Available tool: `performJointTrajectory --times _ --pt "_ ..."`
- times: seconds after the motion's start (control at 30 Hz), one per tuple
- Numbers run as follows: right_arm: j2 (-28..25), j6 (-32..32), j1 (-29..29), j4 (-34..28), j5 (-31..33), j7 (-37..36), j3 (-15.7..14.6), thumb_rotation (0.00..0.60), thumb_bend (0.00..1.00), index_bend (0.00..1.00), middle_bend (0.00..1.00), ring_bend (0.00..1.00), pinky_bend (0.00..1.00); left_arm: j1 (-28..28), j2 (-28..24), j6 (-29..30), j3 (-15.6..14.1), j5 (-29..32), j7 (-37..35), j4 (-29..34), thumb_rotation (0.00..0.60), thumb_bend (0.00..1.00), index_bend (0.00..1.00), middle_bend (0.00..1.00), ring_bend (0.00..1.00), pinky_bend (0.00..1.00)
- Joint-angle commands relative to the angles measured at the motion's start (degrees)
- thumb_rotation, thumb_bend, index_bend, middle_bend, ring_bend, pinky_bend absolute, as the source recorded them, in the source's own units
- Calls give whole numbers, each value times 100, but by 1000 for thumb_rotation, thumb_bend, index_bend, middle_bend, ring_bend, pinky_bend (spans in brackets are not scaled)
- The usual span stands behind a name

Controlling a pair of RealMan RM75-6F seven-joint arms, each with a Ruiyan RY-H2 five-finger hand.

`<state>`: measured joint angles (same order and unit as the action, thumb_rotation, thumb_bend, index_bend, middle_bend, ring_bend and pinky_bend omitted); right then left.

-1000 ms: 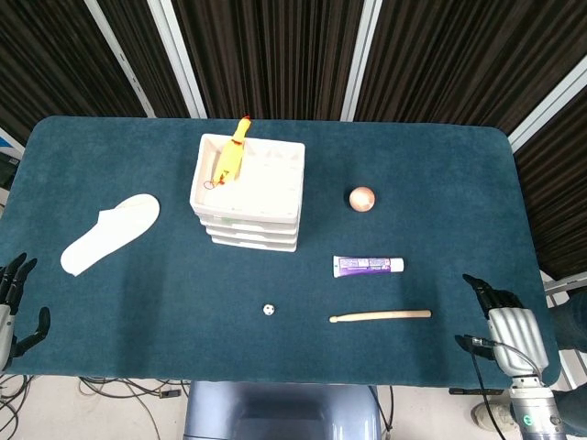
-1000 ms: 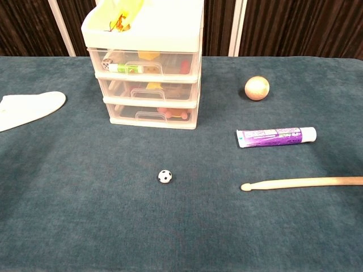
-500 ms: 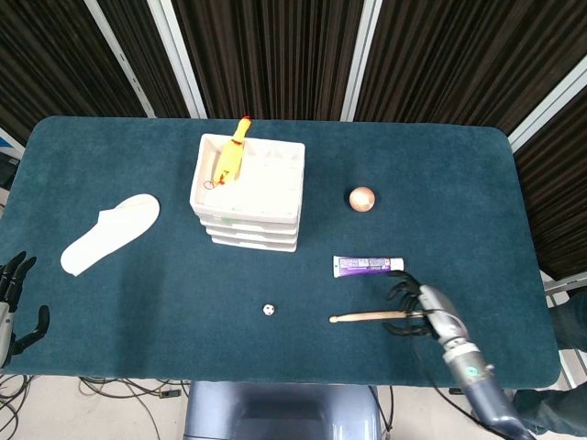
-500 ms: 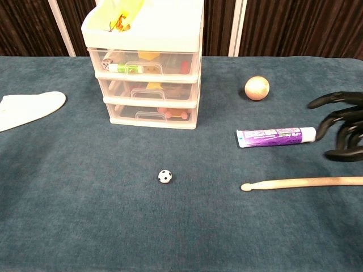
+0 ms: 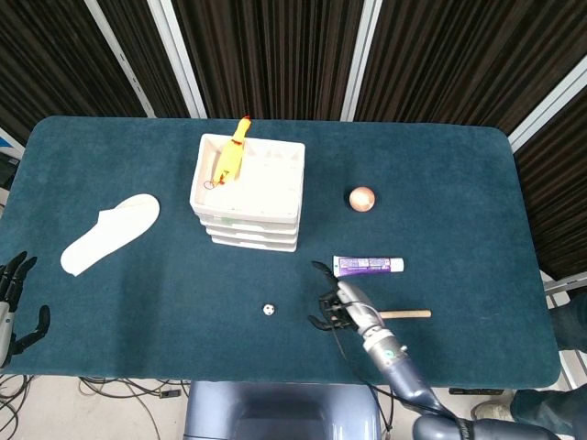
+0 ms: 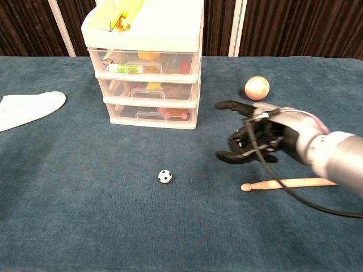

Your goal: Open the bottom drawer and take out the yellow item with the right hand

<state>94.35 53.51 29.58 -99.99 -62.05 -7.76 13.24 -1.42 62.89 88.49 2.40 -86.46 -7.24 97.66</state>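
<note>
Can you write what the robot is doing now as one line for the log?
phase: reaching | right hand: open, nothing held, right of drawer unit | bottom drawer: closed | left hand: at table edge

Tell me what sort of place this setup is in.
Probably a robot test bench in a lab: a table under teal cloth, dark slatted wall panels behind, and unrelated props laid out, such as a small drawer unit, a sock and a drumstick.

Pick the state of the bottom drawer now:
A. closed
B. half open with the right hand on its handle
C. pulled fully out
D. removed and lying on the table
A: the bottom drawer sits flush with those above, and the right hand hangs apart from it, holding nothing.
</note>
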Motion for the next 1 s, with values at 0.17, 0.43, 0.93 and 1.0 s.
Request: performJointTrajectory --times 0.17,0.43,0.93,1.0 --pt "819 -12 495 518 340 231 377 600 467 10 815 878 956 -8 -21 -31 2 26 -64 18 600 514 20 0 0 0" --pt "1401 -131 870 1088 571 314 596 600 538 6 852 912 975 -24 -54 -97 24 112 -141 49 600 514 20 0 0 0" --pt "2262 -411 1352 2205 773 -171 1063 600 606 5 870 926 985 -41 -92 -161 49 201 -217 84 600 514 20 0 0 0" --pt "2360 -469 1429 2385 770 -219 1109 600 607 5 871 926 985 -48 -96 -184 47 209 -218 89 600 515 20 0 0 0"
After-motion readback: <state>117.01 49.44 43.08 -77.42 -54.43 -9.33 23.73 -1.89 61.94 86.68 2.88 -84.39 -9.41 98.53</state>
